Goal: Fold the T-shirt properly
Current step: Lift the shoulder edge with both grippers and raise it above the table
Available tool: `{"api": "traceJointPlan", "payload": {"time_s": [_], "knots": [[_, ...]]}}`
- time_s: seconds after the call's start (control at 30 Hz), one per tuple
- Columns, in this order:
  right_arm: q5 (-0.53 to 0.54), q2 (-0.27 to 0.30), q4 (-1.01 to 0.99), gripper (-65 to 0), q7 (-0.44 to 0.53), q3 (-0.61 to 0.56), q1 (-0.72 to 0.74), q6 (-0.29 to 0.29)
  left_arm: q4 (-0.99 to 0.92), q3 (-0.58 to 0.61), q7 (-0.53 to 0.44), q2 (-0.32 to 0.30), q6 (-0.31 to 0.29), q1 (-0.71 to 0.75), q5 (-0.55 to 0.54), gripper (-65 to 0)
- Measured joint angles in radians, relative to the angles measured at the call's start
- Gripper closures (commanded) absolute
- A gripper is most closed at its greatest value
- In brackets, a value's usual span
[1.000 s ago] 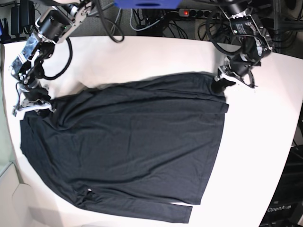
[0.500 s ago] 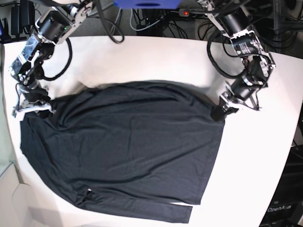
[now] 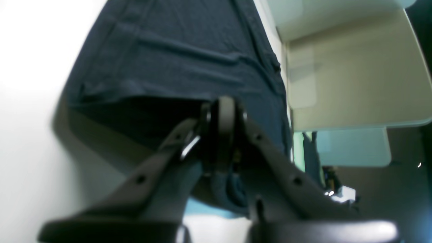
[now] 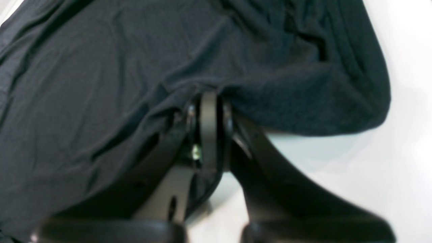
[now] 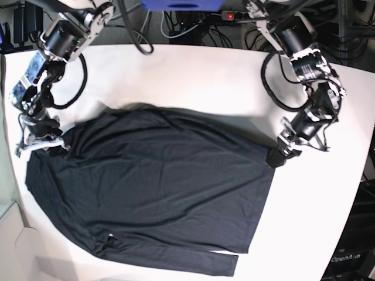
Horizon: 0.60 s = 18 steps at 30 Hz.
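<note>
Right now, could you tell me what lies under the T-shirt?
The T-shirt lies on the white table, bare around it. Anything beneath the fabric is covered and cannot be seen.

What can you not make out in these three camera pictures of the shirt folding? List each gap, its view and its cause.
- Left wrist view: the cloth pinched in the left tool is blurred and shadowed.
- Right wrist view: the right tool hides the gripped edge of the large black thin knit T-shirt.
- Base view: folded cloth hides the shirt's underside and the white table beneath.
</note>
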Motion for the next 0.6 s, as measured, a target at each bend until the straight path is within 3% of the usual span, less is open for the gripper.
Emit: {"api": "traceJointPlan", "payload": {"time_s": [0.13, 0.3, 0.4, 0.6], "knots": [[0.001, 0.020, 0.000, 0.0, 0.010, -0.011, 0.021, 0.000, -0.003, 0.039, -0.001, -0.056, 0.000, -0.018, 0.000, 0.0], [0.000, 0.035, -0.001, 0.0, -0.001, -0.015, 0.045, 0.000, -0.003, 0.064, -0.007, -0.093, 0.061, -0.026, 0.001, 0.0], [0.000, 0.048, -0.003, 0.0, -0.002, -0.015, 0.054, 0.000, -0.003, 0.093, -0.006, -0.127, 0.063, -0.031, 0.005, 0.0], [0.001, 0.063, -0.004, 0.0, 0.003, -0.017, 0.070, 0.000, -0.003, 0.130, -0.054, -0.131, 0.064, -0.038, 0.102, 0.0]]}}
